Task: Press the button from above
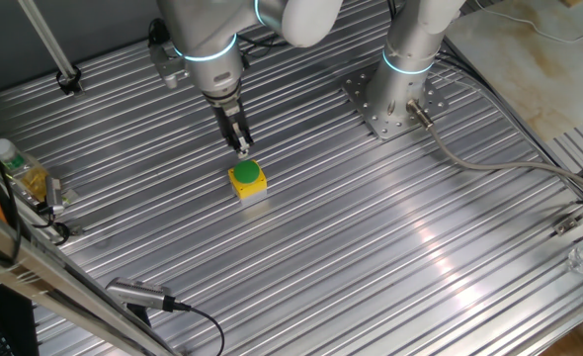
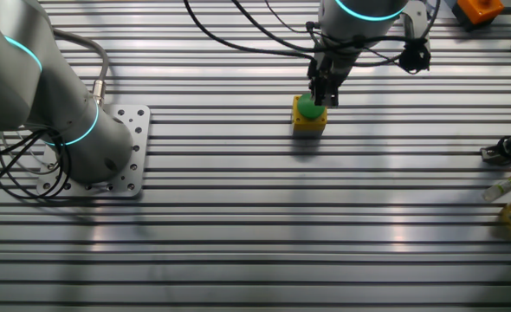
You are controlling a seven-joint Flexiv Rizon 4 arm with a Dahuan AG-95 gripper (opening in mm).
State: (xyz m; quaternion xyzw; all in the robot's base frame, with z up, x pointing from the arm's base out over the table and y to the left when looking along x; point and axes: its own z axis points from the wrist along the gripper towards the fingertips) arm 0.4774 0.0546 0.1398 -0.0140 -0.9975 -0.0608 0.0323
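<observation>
The button [image 1: 246, 172] [image 2: 308, 107] is a green cap on a yellow box that stands on the ribbed tabletop [image 1: 371, 257] [image 2: 264, 225], near its middle. The gripper [image 1: 241, 146] [image 2: 323, 95] hangs above the button, pointing down, with the tips clear above the cap, not touching it. The fingers are together.

Around the button the tabletop is bare on every side. The arm's base plate [image 1: 390, 104] [image 2: 121, 152] is bolted down well apart from the button. Cables [image 2: 238, 35] hang from the arm, above the tabletop. A bottle [image 1: 20, 170] lies well apart from the button at one tabletop edge. An orange part [image 2: 478, 9] sits at a far corner.

No brand, label or writing can be read.
</observation>
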